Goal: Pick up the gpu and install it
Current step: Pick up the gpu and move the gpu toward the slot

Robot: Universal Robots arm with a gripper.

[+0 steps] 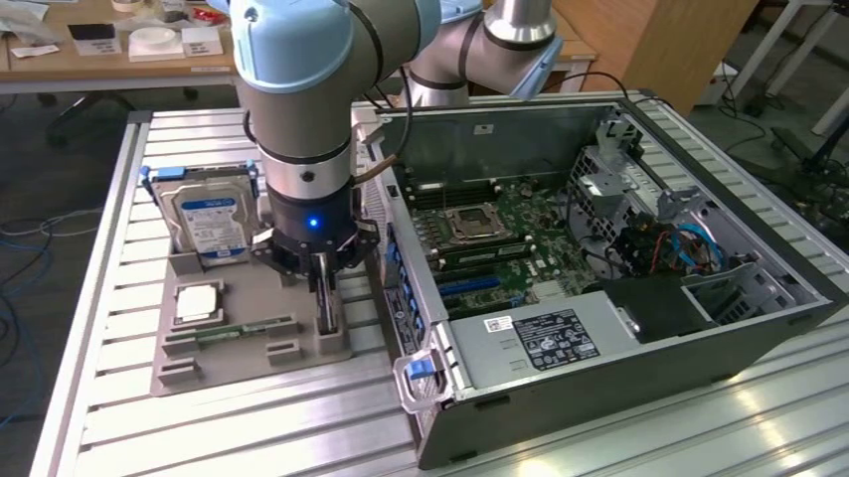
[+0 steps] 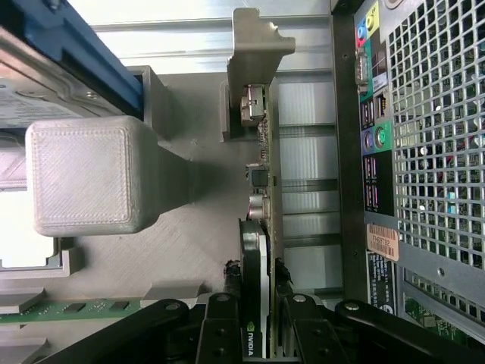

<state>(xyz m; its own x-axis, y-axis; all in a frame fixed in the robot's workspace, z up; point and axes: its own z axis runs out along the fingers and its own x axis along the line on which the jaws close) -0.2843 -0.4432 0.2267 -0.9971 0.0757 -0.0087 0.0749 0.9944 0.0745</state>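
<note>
Gripper (image 1: 322,290) is narrowed down and clamped on both faces of the gpu (image 2: 262,220) at its top edge. Card stands on edge in the gray tray (image 1: 253,370), beside the open case (image 1: 623,328). I judge it light, stiff, fragile: grip the bare board edge, stay off the components. Green logo (image 2: 248,339) at the grip looks Nvidia; orange case sticker (image 2: 383,243) unreadable.
</note>
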